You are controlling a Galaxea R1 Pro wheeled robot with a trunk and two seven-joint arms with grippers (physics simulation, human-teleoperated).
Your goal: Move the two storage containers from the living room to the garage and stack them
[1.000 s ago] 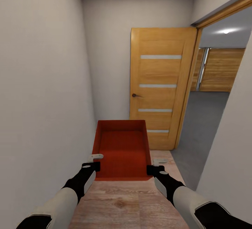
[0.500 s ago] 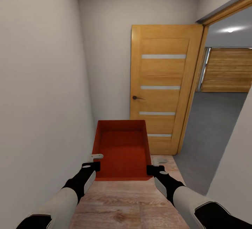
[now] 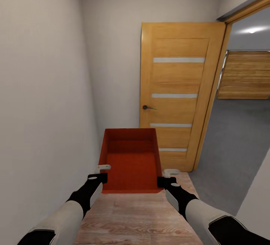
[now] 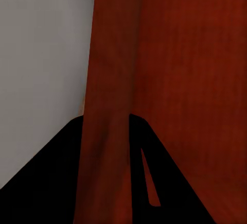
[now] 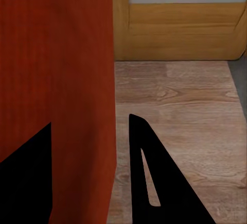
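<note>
The head camera looks forward and down a hallway over the red container (image 3: 130, 158), whose walls both wrist cameras see from very close.

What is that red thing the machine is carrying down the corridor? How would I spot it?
Look along the narrow hallway toward the open wooden door at its end. In front of it, above the wood-plank floor, the left hand and right hand each grip one side wall of the storage container. It is an open, lidless, red-orange rectangular bin, the one bright red item among pale walls and brown wood.
</note>
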